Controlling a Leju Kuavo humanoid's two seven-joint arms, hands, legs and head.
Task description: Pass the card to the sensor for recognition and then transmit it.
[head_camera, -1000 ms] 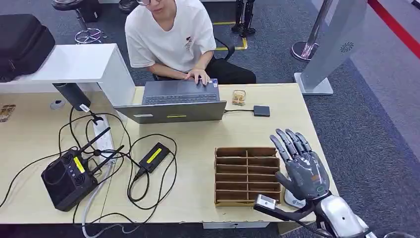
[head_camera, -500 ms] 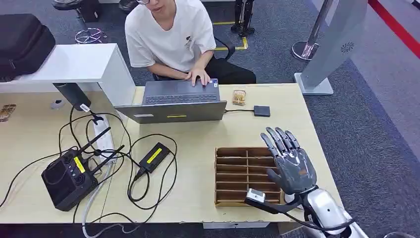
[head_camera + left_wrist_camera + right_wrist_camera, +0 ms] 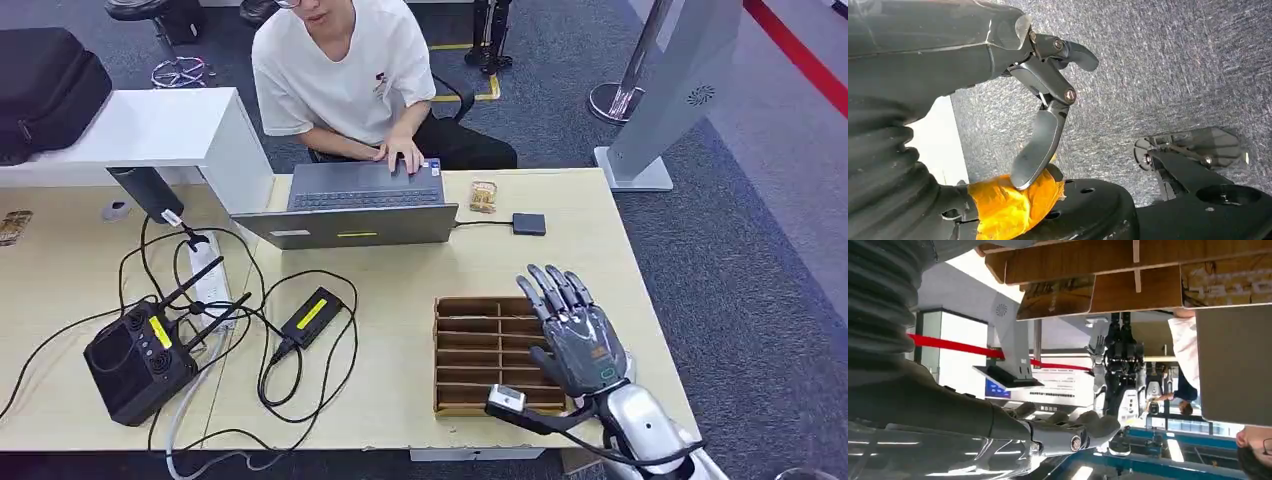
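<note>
A wooden bench (image 3: 400, 400) stands on grey carpet, with a person (image 3: 340, 70) seated at the far side typing on a laptop (image 3: 350, 205). Near the front edge sits a slotted wooden rack (image 3: 470, 355), the likely home of the card; no card can be made out in its slots from the head view, and none is in either hand. The right hand (image 3: 575, 335) hovers over the rack's right end, fingers (image 3: 550, 290) released and spread, holding nothing. A small black box (image 3: 528, 224) lies by the laptop, wired to it; it may be the sensor, though that is a guess.

The step in hand looks like the reach for the card, so the task is barely begun. Next the hand would need to lower into a slot and pinch a card's edge without catching the dividers.

The left hand (image 3: 1048, 120) hangs over the floor (image 3: 1173, 65), fingers loosely curled and apart, gripping nothing. On the bench's left are a black controller (image 3: 135, 365) and tangled cables (image 3: 260, 330).
</note>
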